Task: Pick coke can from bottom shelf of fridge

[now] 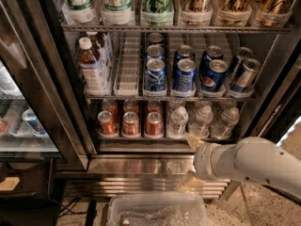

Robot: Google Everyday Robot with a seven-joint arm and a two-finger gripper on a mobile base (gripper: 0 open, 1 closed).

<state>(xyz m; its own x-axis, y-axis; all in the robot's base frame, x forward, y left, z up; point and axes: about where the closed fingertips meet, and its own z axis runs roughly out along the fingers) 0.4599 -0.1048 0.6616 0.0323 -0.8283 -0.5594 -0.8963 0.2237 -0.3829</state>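
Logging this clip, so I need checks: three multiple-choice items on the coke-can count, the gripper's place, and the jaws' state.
1. Front-row coke cans on the bottom shelf: A one; B three; C six.
2. The gripper is: A touching a can; B out of view; C before the steel sill, right of the cans.
3. The jaws: A open, empty; B shut on a can; C shut on a bottle.
B, three red cans stand side by side; C, it shows below the water bottles; A, the jaws spread with nothing between.
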